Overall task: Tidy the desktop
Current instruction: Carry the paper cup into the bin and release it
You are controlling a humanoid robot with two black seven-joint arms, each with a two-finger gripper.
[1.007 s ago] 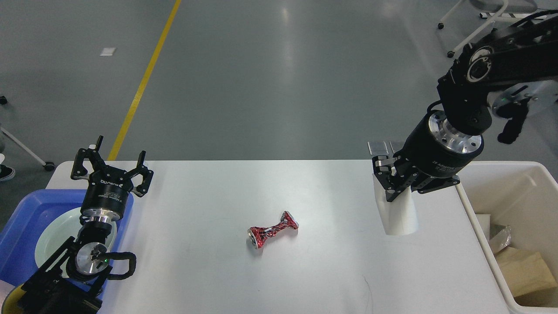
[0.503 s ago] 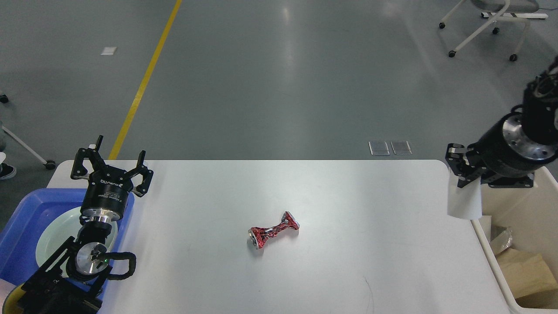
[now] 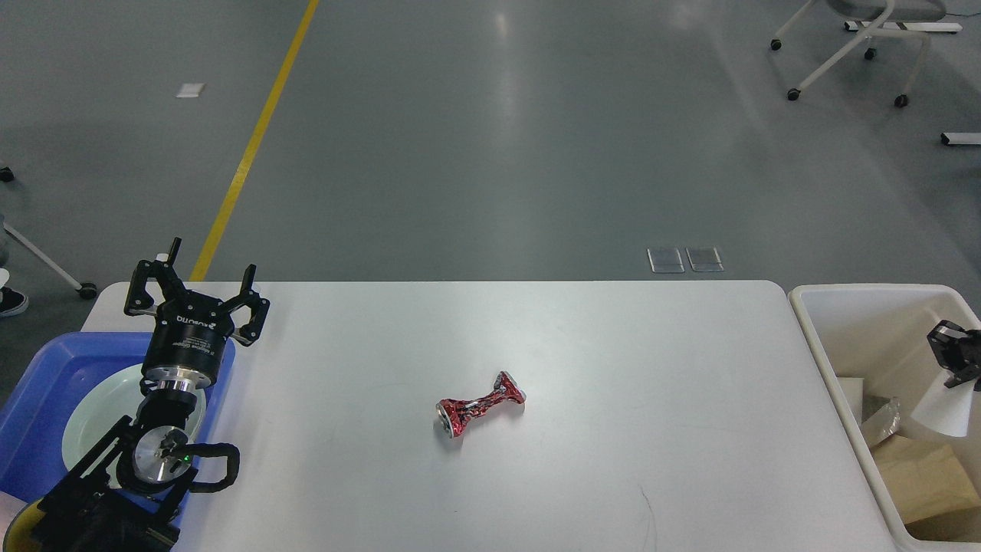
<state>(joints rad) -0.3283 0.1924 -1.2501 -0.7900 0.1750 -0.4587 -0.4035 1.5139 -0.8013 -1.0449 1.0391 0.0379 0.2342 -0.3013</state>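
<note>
Over the cream-white plastic bin (image 3: 858, 337) that stands against the right edge of the large white rectangular desktop (image 3: 613, 429), my right gripper (image 3: 953, 366) shows only as a small dark part at the edge of the view, with a white paper cup (image 3: 944, 406) hanging mouth-down beneath it; the cup looks pinched by its base between the fingers, though the jaws are too small and dark for me to tell how they stand. Cardboard and crumpled scraps already lie in the bin below. Near the middle of the desktop, slightly toward the near edge, rests a crushed red patterned drinks can (image 3: 480, 405), twisted thin at its waist and lying on its side, well apart from both arms. My left gripper (image 3: 196, 295) hangs over the far-left corner with its black fingers spread wide and nothing between them, just beside the blue plastic tray (image 3: 38, 399) that holds a pale green round plate (image 3: 88, 425) by the left edge. I judge the cup is about to be dropped — the risk is that a release made while the cup sits close to the bin's wall lets so light a thing catch the rim and tip back onto the desktop or fall outside. The can is the next worry: its pinched waist and rounded ends could let it roll or slip sideways if the fingers close off-centre.
</note>
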